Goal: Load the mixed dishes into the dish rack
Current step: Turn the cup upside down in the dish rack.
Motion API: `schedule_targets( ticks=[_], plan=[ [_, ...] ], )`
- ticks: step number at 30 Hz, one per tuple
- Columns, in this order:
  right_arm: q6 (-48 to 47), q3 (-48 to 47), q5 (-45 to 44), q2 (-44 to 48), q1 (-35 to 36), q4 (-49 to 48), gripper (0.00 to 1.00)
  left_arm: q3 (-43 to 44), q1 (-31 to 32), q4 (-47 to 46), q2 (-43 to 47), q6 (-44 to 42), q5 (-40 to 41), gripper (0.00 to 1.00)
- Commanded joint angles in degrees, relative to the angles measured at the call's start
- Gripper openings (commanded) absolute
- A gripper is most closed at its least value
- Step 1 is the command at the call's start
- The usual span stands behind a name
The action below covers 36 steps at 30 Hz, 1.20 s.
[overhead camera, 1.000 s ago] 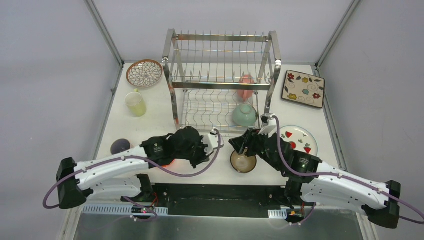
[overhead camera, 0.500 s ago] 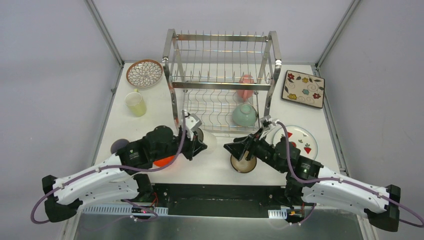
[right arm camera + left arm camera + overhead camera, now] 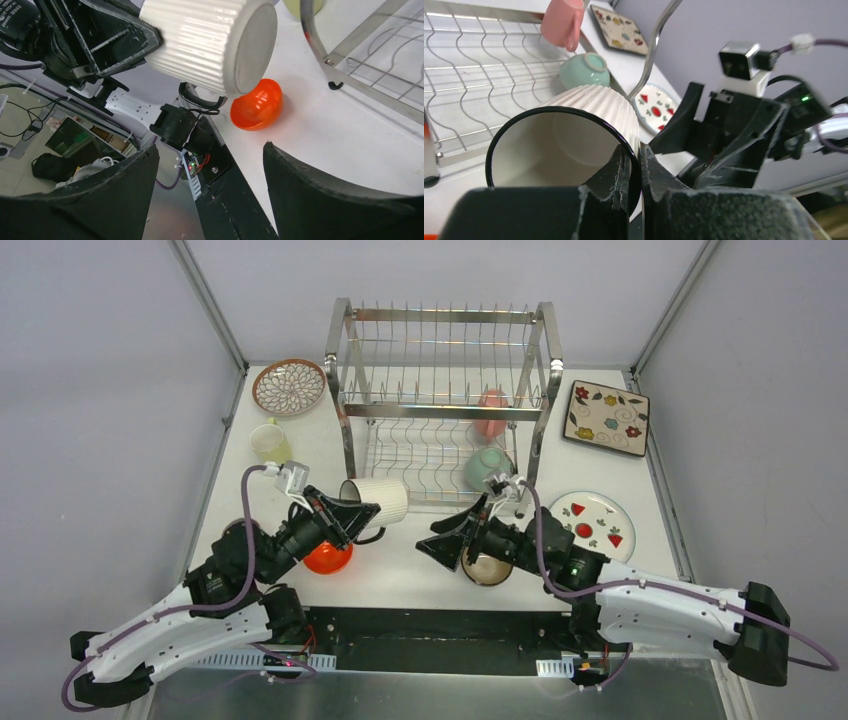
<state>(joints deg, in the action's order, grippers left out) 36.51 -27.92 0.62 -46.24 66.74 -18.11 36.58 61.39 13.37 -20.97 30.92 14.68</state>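
White mug (image 3: pixel 375 502), 3 plates (image 3: pixel 288 386) (image 3: pixel 606 418) (image 3: pixel 597 520), 3 bowls (image 3: pixel 327 558) (image 3: pixel 486 571) (image 3: pixel 487 468)

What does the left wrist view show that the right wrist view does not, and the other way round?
Only the left wrist view shows the pink cup, the mint bowl, the floral plate, the strawberry plate and the inside of the mug. Only the right wrist view shows the mug's base and handle, and the orange bowl plainly. Both show the mug and the rack.
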Motion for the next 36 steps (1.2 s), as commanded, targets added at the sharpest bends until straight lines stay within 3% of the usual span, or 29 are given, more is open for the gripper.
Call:
schedule_targets(
  ticks=[1, 10, 21, 29, 33, 36],
  plan=[
    [2.69, -2.19, 4.11, -4.46, -0.03, -12.75, 0.79, 0.42, -0.65, -15.04, 2.91, 4.03, -0.19, 0.00],
    [12.68, -6.12, 7.75, -19.77, 0.12, -31.22, 0.78, -1.11, -0.65, -22.95, 3.55, 6.67, -3.94, 0.00],
    [14.82, -10.81, 9.13, -30.45, 0.49, -46.69, 0.68, -3.35, -0.61, -31.24, 1.68, 12.18, -5.02, 0.00],
    [17.53, -12.78, 10.07, -33.90, 0.58, -52.18, 0.42, -6.75, -0.65, -34.86, 2.69, 14.02, -3.24, 0.00],
    [17.84, -11.62, 9.12, -33.75, 0.66, -53.53, 0.14, -6.74, -0.65, -33.12, 3.39, 13.55, -2.58, 0.00],
    [17.83, -10.25, 7.80, -33.51, 0.68, -55.05, 0.00, -5.61, -0.65, -28.25, 4.44, 13.44, -0.90, 0.00]
  ],
)
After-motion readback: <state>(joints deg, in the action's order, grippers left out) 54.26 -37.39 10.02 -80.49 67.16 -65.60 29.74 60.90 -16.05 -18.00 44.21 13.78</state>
